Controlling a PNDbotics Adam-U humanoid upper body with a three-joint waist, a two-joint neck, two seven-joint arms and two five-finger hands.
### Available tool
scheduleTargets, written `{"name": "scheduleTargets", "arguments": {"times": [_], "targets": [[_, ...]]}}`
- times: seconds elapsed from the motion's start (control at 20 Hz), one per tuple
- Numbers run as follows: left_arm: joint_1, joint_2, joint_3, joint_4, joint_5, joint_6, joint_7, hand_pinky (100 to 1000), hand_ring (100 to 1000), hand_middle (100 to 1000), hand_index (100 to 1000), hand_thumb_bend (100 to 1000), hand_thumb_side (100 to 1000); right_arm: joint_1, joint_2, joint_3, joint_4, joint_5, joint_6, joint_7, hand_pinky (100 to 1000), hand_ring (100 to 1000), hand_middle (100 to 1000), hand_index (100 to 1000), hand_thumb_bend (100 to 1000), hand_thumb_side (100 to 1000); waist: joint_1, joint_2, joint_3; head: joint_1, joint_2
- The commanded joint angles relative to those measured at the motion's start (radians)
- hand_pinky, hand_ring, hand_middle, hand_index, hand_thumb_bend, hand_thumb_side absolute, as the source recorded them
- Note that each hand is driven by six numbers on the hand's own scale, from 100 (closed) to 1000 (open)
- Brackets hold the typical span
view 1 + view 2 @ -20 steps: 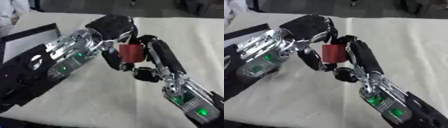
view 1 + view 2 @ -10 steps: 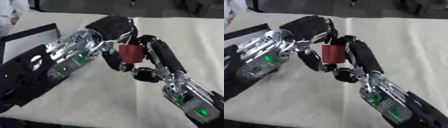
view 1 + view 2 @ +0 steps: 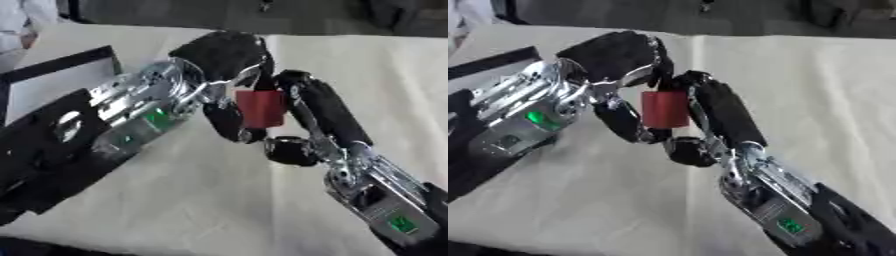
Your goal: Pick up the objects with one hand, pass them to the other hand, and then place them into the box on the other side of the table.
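Note:
A red block-like object [image 3: 260, 108] hangs above the cloth-covered table [image 3: 201, 200], between my two hands. My left hand [image 3: 223, 55] comes in from the left; its black palm arches over the object and its fingers [image 3: 229, 122] curl down the object's left side. Reaching up from the lower right, my right hand [image 3: 724, 117] lays its fingers along the object's right side, with its thumb [image 3: 289, 150] bent beneath. Both hands touch the red object. The object's far side is hidden by the fingers.
A black-rimmed box [image 3: 63, 62] with a pale inside lies at the left edge, partly under my left forearm [image 3: 105, 130]. The cream cloth stretches away to the right and toward the near edge.

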Motion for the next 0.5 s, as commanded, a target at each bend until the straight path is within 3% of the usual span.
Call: {"name": "scheduleTargets", "arguments": {"times": [0.05,0.5], "targets": [[-0.021,-0.009,-0.005,-0.029,0.004,0.005,-0.004,647,499,422,551,100,113,-0.028,0.040,0.028,-0.053,0.028,-0.021,0.024,543,515,608,666,100,100,0.001,-0.019,0.002,0.000,-0.009],[-0.019,-0.012,-0.001,-0.032,0.022,0.023,0.011,630,475,389,509,100,110,-0.027,0.040,0.026,-0.058,0.045,-0.017,0.036,550,533,627,683,100,100,-0.001,-0.017,0.004,-0.001,-0.013]]}}
